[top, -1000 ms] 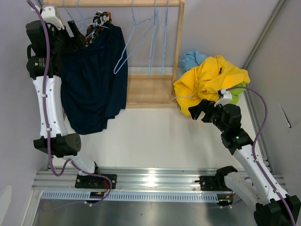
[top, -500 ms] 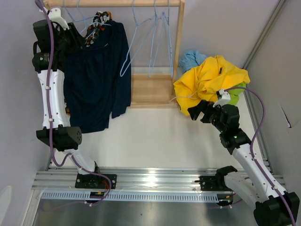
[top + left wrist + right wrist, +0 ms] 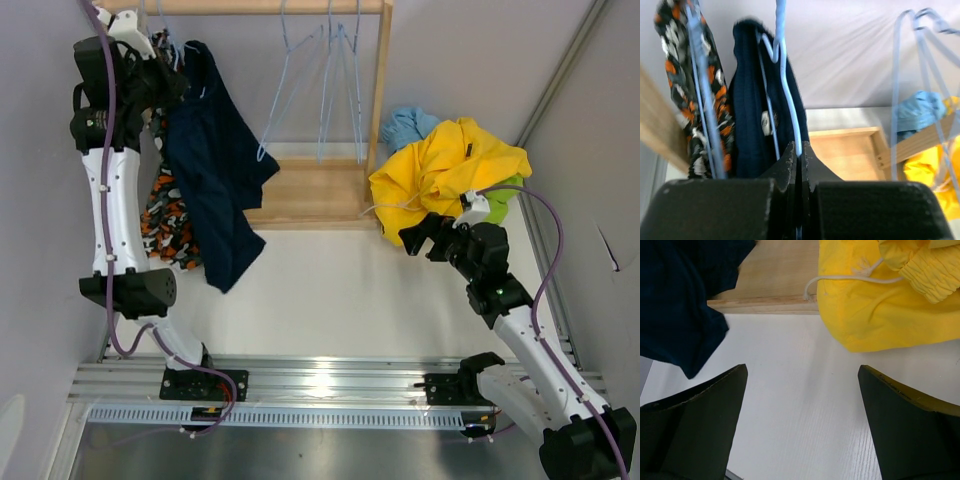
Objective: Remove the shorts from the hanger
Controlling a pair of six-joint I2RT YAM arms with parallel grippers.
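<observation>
The dark navy shorts hang on a light-blue wire hanger at the left end of the rack. My left gripper is up by the rail, shut on that hanger's wire, with the navy shorts just beyond. Camouflage shorts hang to the left. Yellow shorts, light blue shorts and lime green shorts lie piled at the right. My right gripper is open low over the table, just short of the yellow shorts.
The wooden rack has a post and a base board between the arms. Several empty blue hangers dangle from its rail. A wall stands close on the left, and a metal rail runs along the near edge.
My left gripper has shut on the hanger wire. The navy shorts have swung edge-on and rightward, uncovering the camouflage shorts. The right arm has stayed still.
</observation>
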